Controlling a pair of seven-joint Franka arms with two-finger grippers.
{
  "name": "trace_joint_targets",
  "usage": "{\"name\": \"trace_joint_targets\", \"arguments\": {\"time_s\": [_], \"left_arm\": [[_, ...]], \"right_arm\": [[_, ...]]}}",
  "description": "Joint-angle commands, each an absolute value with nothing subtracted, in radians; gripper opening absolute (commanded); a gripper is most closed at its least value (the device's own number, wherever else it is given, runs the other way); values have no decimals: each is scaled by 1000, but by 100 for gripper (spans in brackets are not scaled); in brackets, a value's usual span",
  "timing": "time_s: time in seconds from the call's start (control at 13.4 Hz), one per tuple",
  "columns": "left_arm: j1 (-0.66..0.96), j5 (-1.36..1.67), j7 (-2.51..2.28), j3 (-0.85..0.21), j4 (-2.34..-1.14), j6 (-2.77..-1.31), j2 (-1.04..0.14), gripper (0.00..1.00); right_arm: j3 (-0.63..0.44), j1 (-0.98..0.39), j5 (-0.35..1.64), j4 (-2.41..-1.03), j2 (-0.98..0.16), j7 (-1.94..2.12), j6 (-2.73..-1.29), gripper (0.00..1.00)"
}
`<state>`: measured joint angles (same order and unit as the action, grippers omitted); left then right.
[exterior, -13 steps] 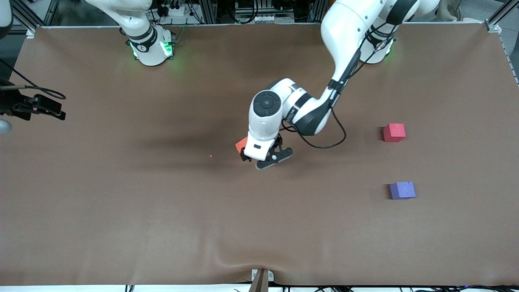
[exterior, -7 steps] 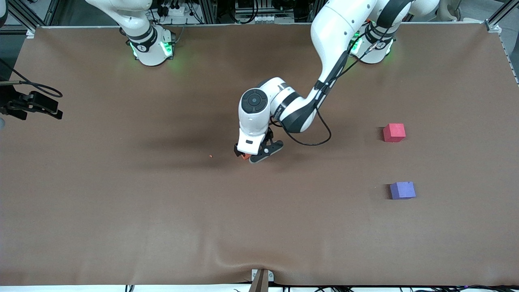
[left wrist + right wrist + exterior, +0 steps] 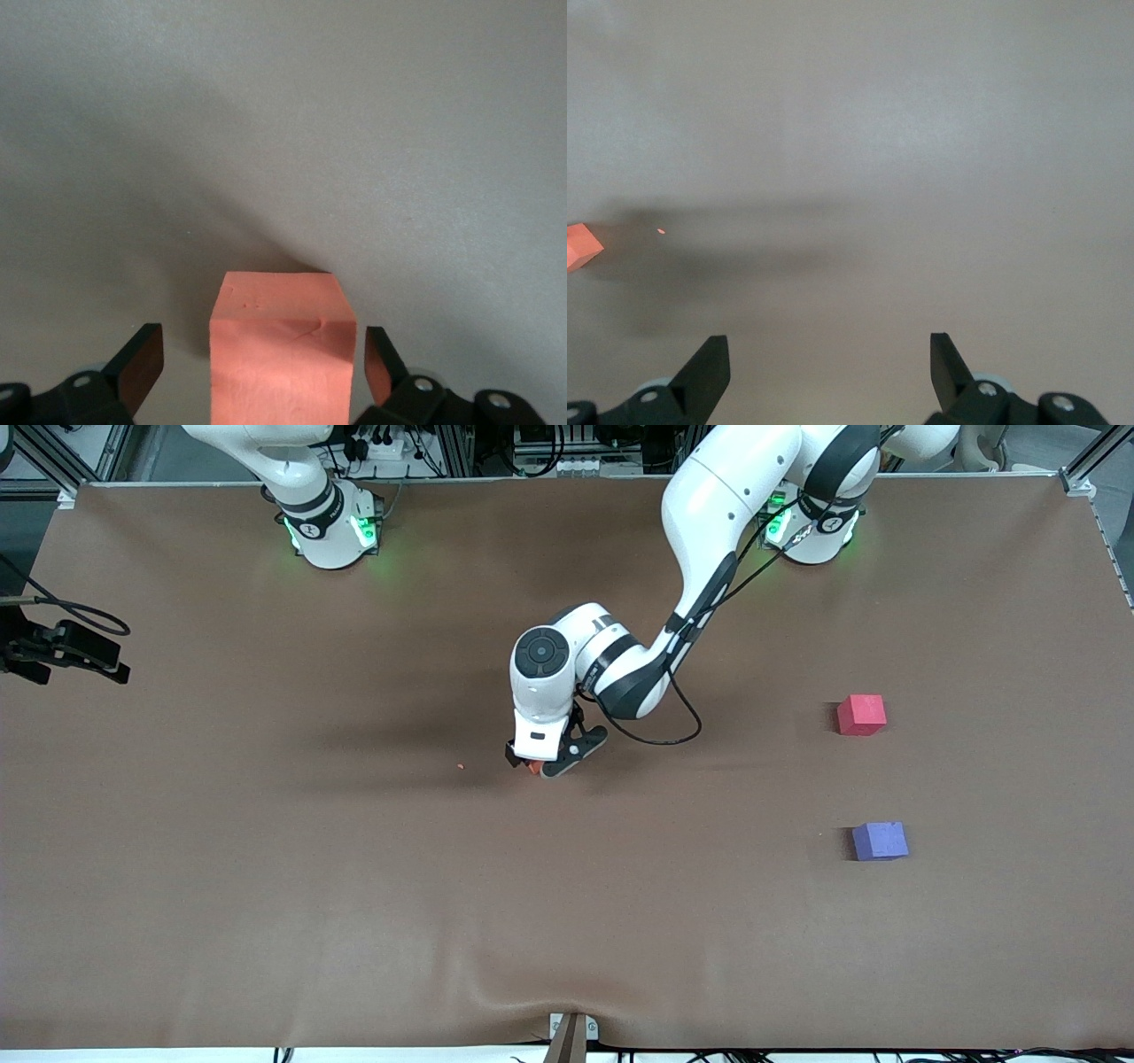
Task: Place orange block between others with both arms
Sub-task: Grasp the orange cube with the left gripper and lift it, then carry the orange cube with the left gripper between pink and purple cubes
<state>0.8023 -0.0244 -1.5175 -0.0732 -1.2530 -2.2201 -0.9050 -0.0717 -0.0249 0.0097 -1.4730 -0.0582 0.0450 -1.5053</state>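
The orange block [image 3: 532,767] lies on the brown table mid-way between the arms' ends. My left gripper [image 3: 537,764] is down around it, open. In the left wrist view the orange block [image 3: 279,345] stands between the two fingers of the left gripper [image 3: 263,359], with a gap on each side. The others, a pinkish-red cube [image 3: 861,715] and a purple-blue cube [image 3: 880,841], sit toward the left arm's end, the purple-blue one nearer the front camera. My right gripper [image 3: 111,666] hangs open over the table's edge at the right arm's end; between its fingers the right gripper [image 3: 830,363] holds nothing.
A tiny orange crumb [image 3: 461,766] lies on the table beside the orange block, toward the right arm's end. A bare gap of table separates the pinkish-red and purple-blue cubes. A metal bracket [image 3: 571,1032] sits at the table's front edge.
My left gripper has shifted toward the right arm's end and come down around the orange block, now almost hidden under it. The right gripper has barely moved.
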Motion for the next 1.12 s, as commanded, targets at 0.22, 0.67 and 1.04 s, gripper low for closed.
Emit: {"name": "trace_joint_targets", "arguments": {"time_s": [0.22,0.67,1.04], "left_arm": [[811,25,-1539,-64,-1215,-2310,-949,100],[818,20,-1522,-60,-1226,-2301,-945,2],[695,15,-1369,-63,-1235,-2150,-780,0]], "right_arm": [[-97,-72,-21,-1471,-44,35,-1491,100],[3,17,-40,-1476,-43,41,-1489,100],[5,17,-48,-1476,-46,43,-1489,100]]}}
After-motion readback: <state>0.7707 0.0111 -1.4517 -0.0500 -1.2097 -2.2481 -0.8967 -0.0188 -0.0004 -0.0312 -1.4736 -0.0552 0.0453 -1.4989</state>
